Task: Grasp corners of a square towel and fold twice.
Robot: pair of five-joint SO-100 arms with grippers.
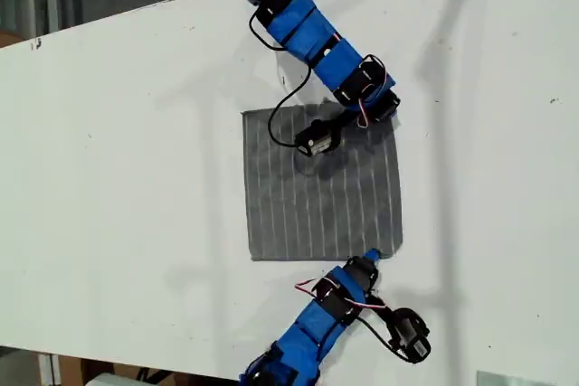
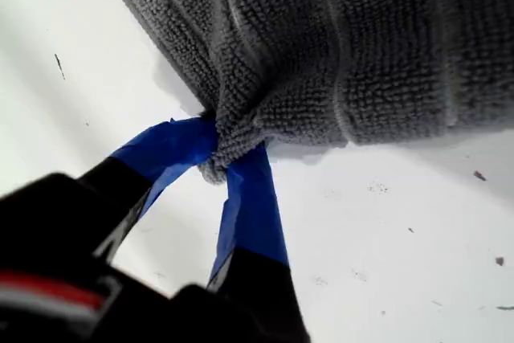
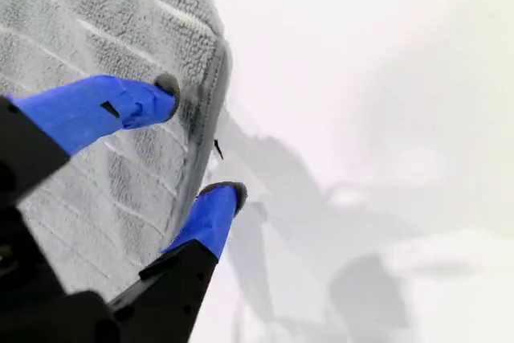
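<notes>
The towel (image 1: 324, 185) is laid flat on the white table (image 1: 127, 178), near the middle of the exterior view — grey, with thin pale stripes. One corner (image 2: 215, 168) is seen bunched and pinched between the blue-taped jaws of my first gripper (image 2: 221, 162), which are closed tight on the cloth. In the exterior view this gripper (image 1: 372, 257) is found at the towel's lower right corner (image 1: 394, 251), as that view shows it.

My second gripper (image 3: 201, 138) is held at the towel's edge (image 3: 205, 110) with jaws apart — one fingertip (image 3: 166, 86) over the cloth, the other (image 3: 229, 194) over the bare table. Whether the cloth is touched cannot be told.
</notes>
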